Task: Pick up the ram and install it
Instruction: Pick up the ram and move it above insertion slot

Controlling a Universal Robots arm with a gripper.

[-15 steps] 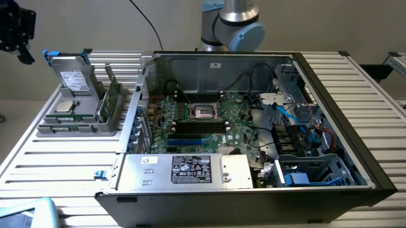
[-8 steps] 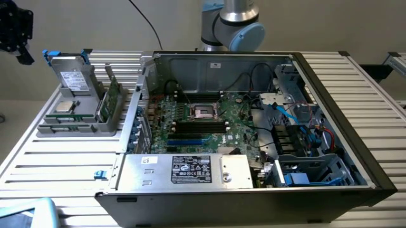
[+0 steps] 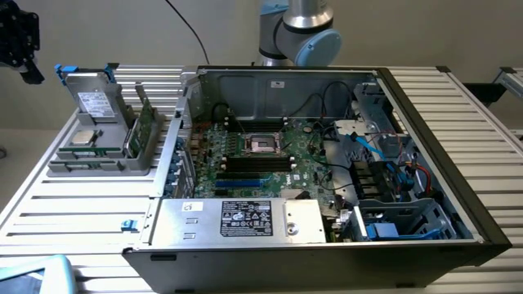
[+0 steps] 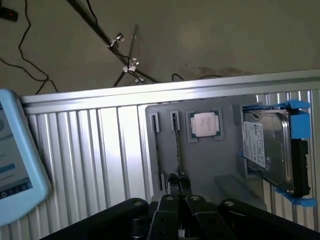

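Within grey tray, ram seems thin, edge-on.

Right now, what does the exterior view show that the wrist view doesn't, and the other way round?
Exterior view adds: the open computer case, its motherboard, the power supply and the arm's base. Wrist view adds: the cable-strewn floor and a stand's legs, plus the shut gripper up close. Shared: the gray tray holding the ram, processor and blue-bracketed hard drive, and the tablet.
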